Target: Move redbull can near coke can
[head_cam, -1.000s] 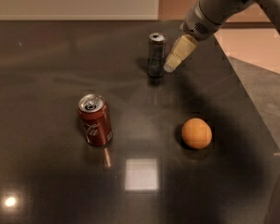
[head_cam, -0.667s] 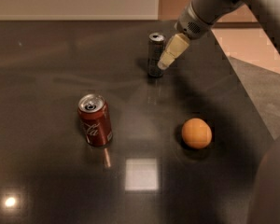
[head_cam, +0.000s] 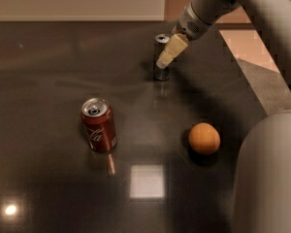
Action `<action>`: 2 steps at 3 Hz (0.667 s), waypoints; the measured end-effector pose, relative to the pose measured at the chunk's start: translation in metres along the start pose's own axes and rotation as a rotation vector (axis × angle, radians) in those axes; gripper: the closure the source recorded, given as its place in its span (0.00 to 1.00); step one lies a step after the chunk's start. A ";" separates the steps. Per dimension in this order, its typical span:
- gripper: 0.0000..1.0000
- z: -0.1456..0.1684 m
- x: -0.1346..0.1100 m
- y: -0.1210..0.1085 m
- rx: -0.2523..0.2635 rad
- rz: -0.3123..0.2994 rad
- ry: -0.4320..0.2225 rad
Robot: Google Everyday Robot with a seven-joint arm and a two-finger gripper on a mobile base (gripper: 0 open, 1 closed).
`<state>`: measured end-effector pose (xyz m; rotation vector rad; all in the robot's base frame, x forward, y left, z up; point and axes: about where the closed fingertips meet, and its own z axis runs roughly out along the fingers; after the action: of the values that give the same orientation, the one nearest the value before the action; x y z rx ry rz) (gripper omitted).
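Note:
The redbull can (head_cam: 160,43), slim and dark with a silver top, stands upright at the back middle of the dark table (head_cam: 48,81). The coke can (head_cam: 99,125), red with white script, stands upright nearer the front left, well apart from the slim can. My gripper (head_cam: 163,62) reaches in from the upper right and sits right at the redbull can, its cream tip covering the can's right side and middle. The redbull can rests on the table.
An orange (head_cam: 204,138) lies right of centre, between the two cans and the table's right edge (head_cam: 254,89). A large grey part of my arm (head_cam: 269,174) fills the lower right corner. A wall runs along the back.
My gripper has moved left and down, from beside the redbull can to over its right side. The arm's grey body has come into the lower right. Cans and orange have not moved.

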<state>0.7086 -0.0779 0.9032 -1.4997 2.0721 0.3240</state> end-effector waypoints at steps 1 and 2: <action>0.38 0.001 -0.005 0.001 -0.038 0.009 -0.024; 0.60 -0.006 -0.011 0.009 -0.073 0.000 -0.055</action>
<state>0.7008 -0.0690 0.9133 -1.5156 2.0366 0.4402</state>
